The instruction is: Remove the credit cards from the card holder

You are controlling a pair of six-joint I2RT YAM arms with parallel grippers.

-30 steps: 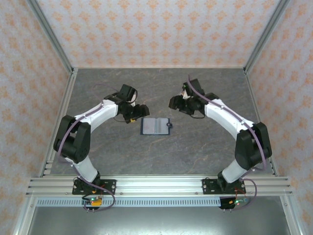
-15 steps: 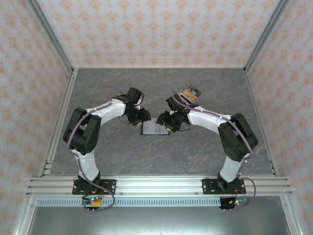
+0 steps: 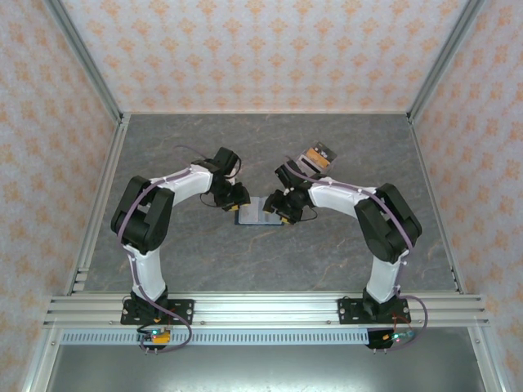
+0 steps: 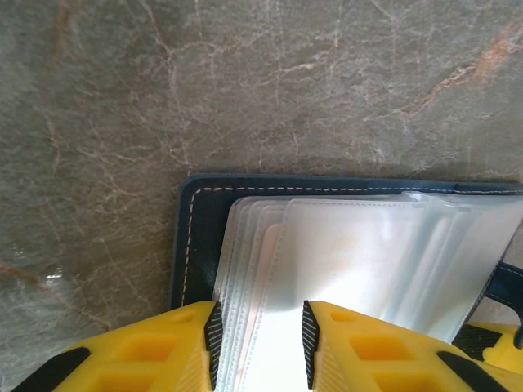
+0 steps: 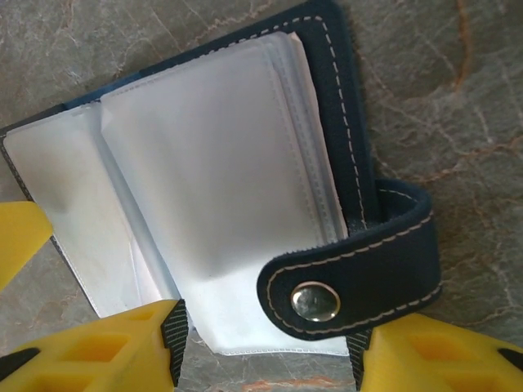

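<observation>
The navy card holder (image 3: 260, 212) lies open on the table between both grippers. In the left wrist view its stitched navy edge (image 4: 196, 237) frames frosted plastic sleeves (image 4: 368, 253). My left gripper (image 4: 260, 343) is open, its fingertips straddling the sleeves' near edge. In the right wrist view the sleeves (image 5: 212, 163) fan out and the closure tab (image 5: 351, 278) with its metal snap curls over them. My right gripper (image 5: 265, 351) is part open around the tab end. A small fanned pile of pinkish, orange and black credit cards (image 3: 319, 156) lies behind my right arm. Any cards inside the sleeves are hidden.
The grey marbled table (image 3: 327, 245) is walled by patterned panels on three sides, with aluminium rails (image 3: 261, 309) along the near edge. Both arms bend inward toward the middle.
Both grippers have closed in on the card holder from either side and now sit over its two ends. The right arm's swing uncovered the loose card pile.
</observation>
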